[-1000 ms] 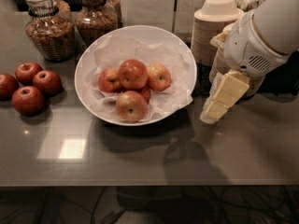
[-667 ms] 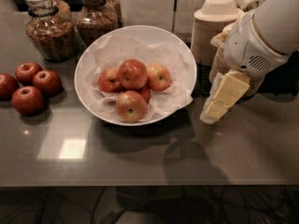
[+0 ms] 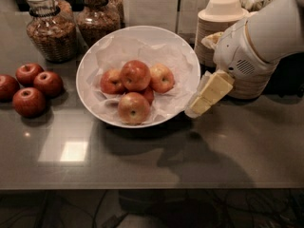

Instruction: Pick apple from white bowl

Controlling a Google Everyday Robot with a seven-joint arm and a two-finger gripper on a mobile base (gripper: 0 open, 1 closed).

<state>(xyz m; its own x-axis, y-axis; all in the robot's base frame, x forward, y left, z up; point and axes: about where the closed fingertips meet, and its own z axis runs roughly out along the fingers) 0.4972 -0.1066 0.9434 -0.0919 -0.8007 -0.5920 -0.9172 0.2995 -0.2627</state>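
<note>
The white bowl (image 3: pixel 142 30), lined with crinkled white paper, sits on the grey counter at the centre of the camera view. It holds several red-orange apples. The apple (image 3: pixel 135 74), the largest one with yellowish mottling, lies on top of the pile. My gripper (image 3: pixel 208 95), cream-coloured on a white arm, hangs just outside the bowl's right rim, low over the counter and pointing down to the left. It holds nothing that I can see.
Four darker red apples (image 3: pixel 29 101) lie on the counter at the left. Two glass jars (image 3: pixel 50 25) stand behind them. A stack of beige disposable bowls (image 3: pixel 223 18) stands behind my arm at the right.
My gripper has moved a little to the left, closer to the bowl's right rim. The bowl and the apples have not moved.
</note>
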